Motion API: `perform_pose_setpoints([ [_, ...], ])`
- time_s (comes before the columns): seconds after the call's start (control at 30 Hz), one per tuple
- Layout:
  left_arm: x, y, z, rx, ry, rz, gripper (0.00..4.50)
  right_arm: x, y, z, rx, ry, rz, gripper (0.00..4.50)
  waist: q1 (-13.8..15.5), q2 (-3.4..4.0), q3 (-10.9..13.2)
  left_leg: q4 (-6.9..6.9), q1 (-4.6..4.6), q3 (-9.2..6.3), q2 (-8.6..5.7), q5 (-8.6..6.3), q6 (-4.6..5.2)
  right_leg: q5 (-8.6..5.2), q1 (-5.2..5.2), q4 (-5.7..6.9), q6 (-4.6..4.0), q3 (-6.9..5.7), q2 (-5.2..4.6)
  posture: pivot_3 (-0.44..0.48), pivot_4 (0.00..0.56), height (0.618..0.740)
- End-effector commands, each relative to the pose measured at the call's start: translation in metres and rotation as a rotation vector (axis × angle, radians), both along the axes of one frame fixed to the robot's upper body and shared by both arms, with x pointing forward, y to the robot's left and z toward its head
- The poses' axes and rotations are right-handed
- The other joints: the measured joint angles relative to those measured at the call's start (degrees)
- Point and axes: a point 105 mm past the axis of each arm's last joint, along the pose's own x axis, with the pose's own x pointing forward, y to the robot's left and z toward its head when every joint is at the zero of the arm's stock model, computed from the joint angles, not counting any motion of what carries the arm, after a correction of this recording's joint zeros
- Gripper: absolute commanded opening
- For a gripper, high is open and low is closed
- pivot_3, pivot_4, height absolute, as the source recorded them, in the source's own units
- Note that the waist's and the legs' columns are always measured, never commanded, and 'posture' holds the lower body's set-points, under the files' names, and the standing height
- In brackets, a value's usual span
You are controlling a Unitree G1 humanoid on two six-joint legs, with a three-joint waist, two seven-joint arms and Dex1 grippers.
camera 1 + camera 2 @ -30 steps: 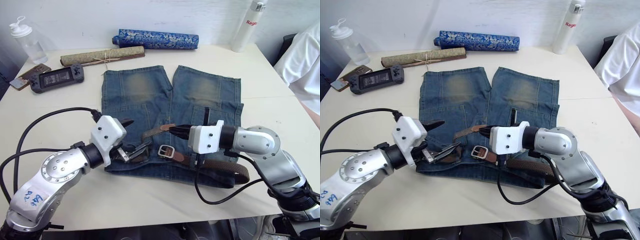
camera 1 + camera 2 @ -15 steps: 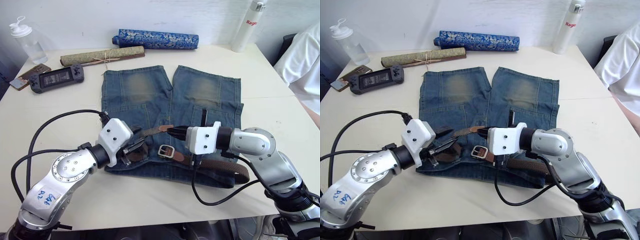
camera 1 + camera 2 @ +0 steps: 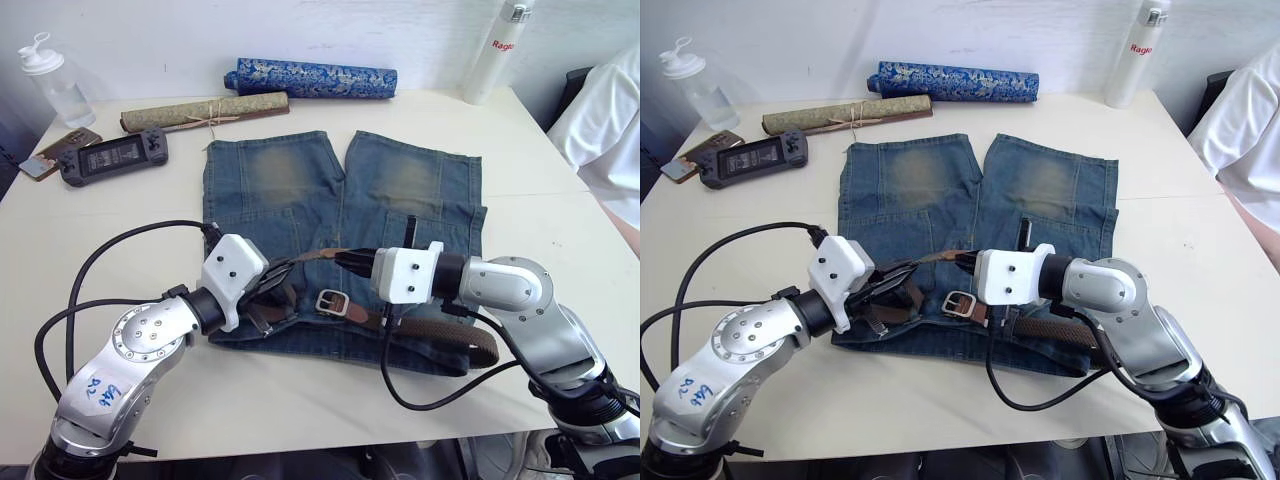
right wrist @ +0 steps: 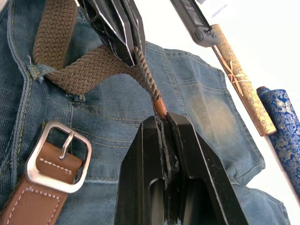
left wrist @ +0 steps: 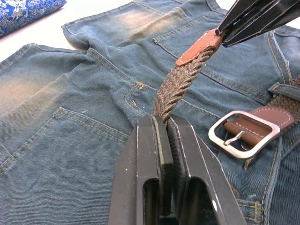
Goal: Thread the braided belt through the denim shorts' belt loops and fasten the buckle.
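Between left hand [image 3: 272, 284], right hand [image 3: 348, 262], braided belt [image 5: 180, 82] gripped

1. The denim shorts [image 3: 340, 215] lay flat on the white table [image 3: 120, 220], waistband at the near side.
2. The left gripper [image 3: 280, 280] was clamped on the braided belt [image 3: 440, 335] over the left part of the waistband.
3. The right gripper [image 3: 345, 259] pinched the belt's tan tip.
4. The buckle [image 3: 333, 302] lay just nearer than the two grippers.
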Motion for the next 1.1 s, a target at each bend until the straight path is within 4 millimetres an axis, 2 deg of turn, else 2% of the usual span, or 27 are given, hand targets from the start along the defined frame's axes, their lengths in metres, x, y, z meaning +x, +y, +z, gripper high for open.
perform_pose_setpoints([
  [0.03,0.001,0.004,0.005,-0.034,-0.018,0.024,0.0,-0.011,0.004,0.018,0.077,-0.039,0.025,0.68,-0.02,0.0,0.0,0.0,0.0,0.0,0.0,0.0,0.0,0.0,0.0,0.0,0.0,0.0,0.0,0.0,0.15,0.645],
  [0.07,0.001,0.004,0.004,-0.041,-0.014,0.027,0.0,-0.011,0.004,0.019,0.084,-0.036,0.022,1.27,-0.03,0.0,0.0,0.0,0.0,0.0,0.0,0.0,0.0,0.0,0.0,-0.01,0.0,0.0,0.0,0.0,0.15,0.645],
  [0.17,0.002,0.005,0.001,-0.055,-0.004,0.035,0.0,-0.012,0.003,0.02,0.093,-0.038,0.014,2.33,0.0,0.0,0.0,0.0,0.0,0.0,0.0,0.0,0.0,0.0,0.0,0.0,0.0,0.0,0.0,0.0,0.15,0.645],
  [0.3,0.002,0.008,-0.006,-0.116,0.037,0.055,0.0,-0.013,-0.001,0.023,0.121,-0.034,-0.012,4.18,0.04,0.0,0.0,0.0,0.0,0.0,0.0,0.0,0.0,0.0,0.0,-0.01,0.0,0.0,0.0,0.0,0.15,0.645],
  [0.33,0.001,0.01,-0.009,-0.123,0.043,0.058,0.0,-0.013,-0.005,0.022,0.129,-0.02,-0.029,4.45,0.03,0.0,0.0,0.0,0.0,0.0,0.0,0.0,0.0,0.0,0.0,-0.01,0.0,0.0,0.0,0.0,0.15,0.645],
  [0.4,-0.001,0.012,-0.013,-0.137,0.052,0.069,0.0,-0.017,-0.012,0.018,0.127,0.013,-0.049,4.48,0.01,0.0,0.0,0.0,0.0,0.0,0.0,0.0,0.0,0.0,0.0,-0.01,0.0,0.0,0.0,0.0,0.15,0.645],
  [0.5,-0.003,0.016,-0.015,-0.16,0.054,0.085,0.0,-0.037,-0.018,-0.009,0.06,0.119,-0.029,4.48,0.08,0.0,0.0,0.0,-0.01,0.0,0.0,0.0,0.0,0.0,0.0,-0.02,0.0,0.0,0.0,0.0,0.15,0.645],
  [0.7,0.004,0.023,-0.009,-0.188,0.046,0.106,0.0,-0.05,-0.014,-0.045,0.034,0.206,-0.058,4.48,0.39,-0.01,0.0,-0.01,-0.04,-0.01,-0.01,-0.01,0.02,-0.04,0.06,-0.18,-0.08,-0.01,-0.01,0.0,0.15,0.645],
  [0.9,0.008,0.026,0.0,-0.201,0.039,0.095,0.0,-0.043,-0.015,-0.066,0.031,0.196,-0.168,4.48,0.16,-0.01,0.0,-0.02,0.0,-0.01,0.0,0.0,0.02,-0.09,0.08,-0.21,-0.18,-0.01,0.0,0.0,0.15,0.645],
  [1.1,0.008,0.025,0.001,-0.197,0.047,0.083,0.0,-0.031,-0.019,-0.074,0.033,0.151,-0.272,4.48,0.18,-0.01,0.0,-0.01,0.0,-0.01,0.0,0.0,0.02,-0.09,0.09,-0.22,-0.17,0.0,0.0,0.0,0.15,0.645],
])
